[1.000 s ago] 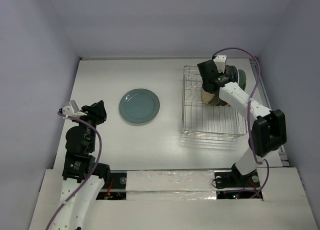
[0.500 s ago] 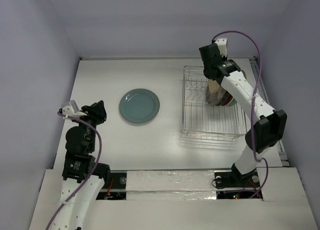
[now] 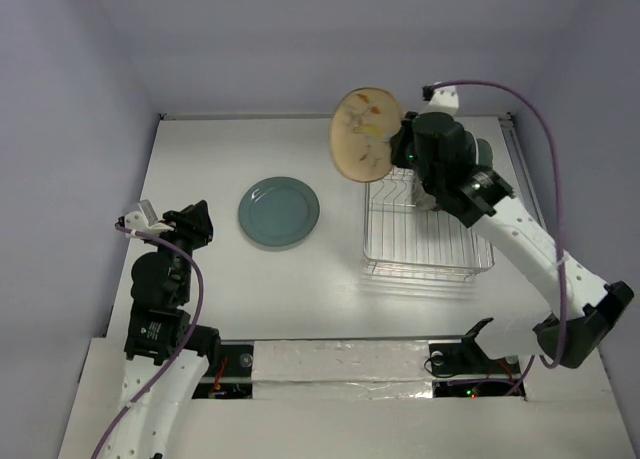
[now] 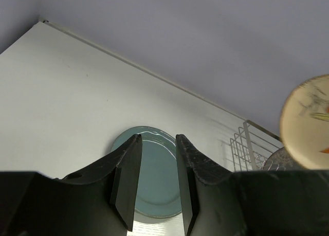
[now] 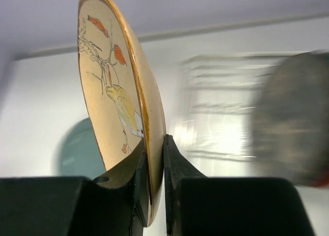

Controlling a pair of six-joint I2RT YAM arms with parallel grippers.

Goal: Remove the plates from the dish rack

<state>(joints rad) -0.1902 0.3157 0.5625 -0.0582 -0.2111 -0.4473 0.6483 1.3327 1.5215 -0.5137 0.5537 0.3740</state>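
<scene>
On the desk (image 3: pixel 215 154), seen from above, the dish rack (image 3: pixel 425 234) sits toward three o'clock. One teal plate (image 3: pixel 279 212) lies flat toward nine o'clock, already unloaded. A cream plate (image 3: pixel 366 132) painted with a bird hangs in the air over the rack's eleven o'clock corner, its rim pinched in the right hand (image 3: pixel 405 151). At least one dark plate (image 5: pixel 288 123) waits in the rack; how many, I cannot tell. The left hand (image 3: pixel 193 222), narrowly parted and empty, hovers toward eight o'clock. I judge the task under halfway.
</scene>
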